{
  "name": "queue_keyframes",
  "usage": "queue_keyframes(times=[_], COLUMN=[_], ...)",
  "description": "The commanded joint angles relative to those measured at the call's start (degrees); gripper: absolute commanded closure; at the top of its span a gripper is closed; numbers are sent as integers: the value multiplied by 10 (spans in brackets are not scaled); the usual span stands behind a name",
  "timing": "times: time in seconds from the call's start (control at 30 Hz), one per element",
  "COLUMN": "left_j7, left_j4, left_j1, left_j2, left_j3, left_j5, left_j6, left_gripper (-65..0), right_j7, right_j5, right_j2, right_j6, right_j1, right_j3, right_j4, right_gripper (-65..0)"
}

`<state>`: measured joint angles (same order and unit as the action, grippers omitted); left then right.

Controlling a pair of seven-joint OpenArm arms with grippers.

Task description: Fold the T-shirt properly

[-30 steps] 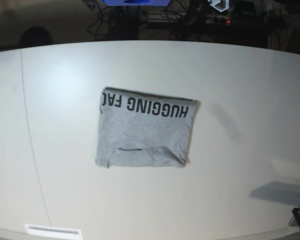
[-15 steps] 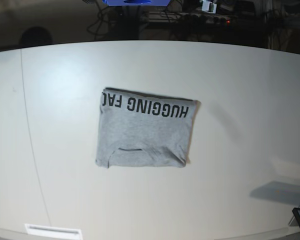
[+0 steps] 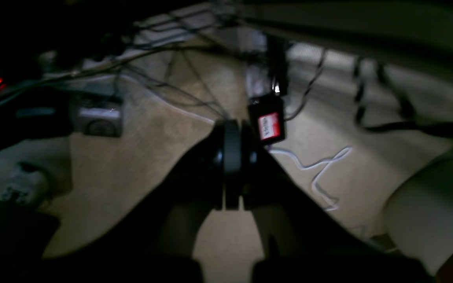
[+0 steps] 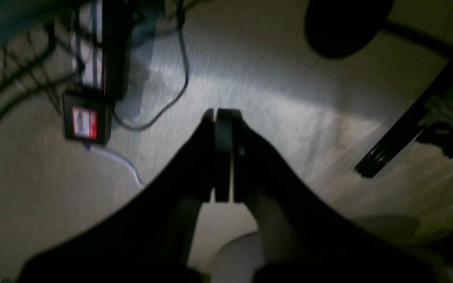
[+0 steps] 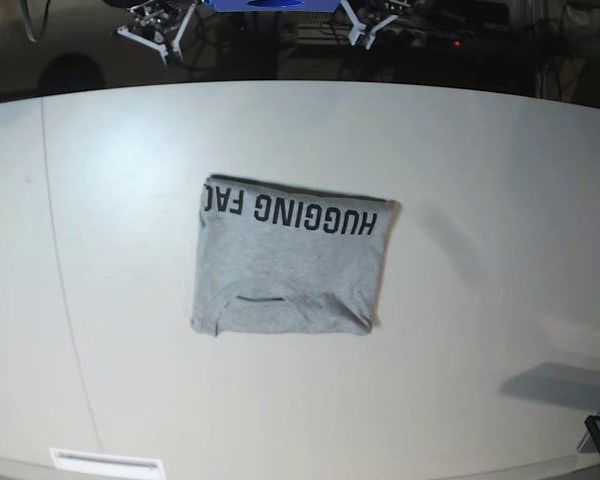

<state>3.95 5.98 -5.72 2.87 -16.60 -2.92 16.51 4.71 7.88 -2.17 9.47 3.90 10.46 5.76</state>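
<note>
Wrist views dim, blurred; base bright, barrel-distorted.

The heather-grey cotton T-shirt (image 5: 290,262) lies flat on the white table, folded into a compact, nearly square packet. Black block capitals reading "HUGGING FAC" run upside down along its far edge. A short dark crease shows near the front edge, and the lower left corner bulges slightly
</note>
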Motion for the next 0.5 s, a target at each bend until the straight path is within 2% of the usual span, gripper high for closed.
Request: queue_keyframes(times=[0.0, 0.17, 0.47], left_j7=[-6, -8, -10], left_j4=[0, 0, -4], left_j1=[0, 4, 8], left_j2=[-2, -20, -20], left_j3=[-1, -1, -1], left_j5=[1, 1, 1], left_j6=[2, 1, 1], left_gripper=[0, 0, 0], right_j7=[2, 3, 2], right_j5=[-1, -1, -1], right_j2=[1, 14, 15], right_j6=[1, 1, 1], right_j1=[2, 6, 14], right_j3=[-2, -2, -1], right_j4=[0, 4, 1], right_gripper=[-1, -1, -1])
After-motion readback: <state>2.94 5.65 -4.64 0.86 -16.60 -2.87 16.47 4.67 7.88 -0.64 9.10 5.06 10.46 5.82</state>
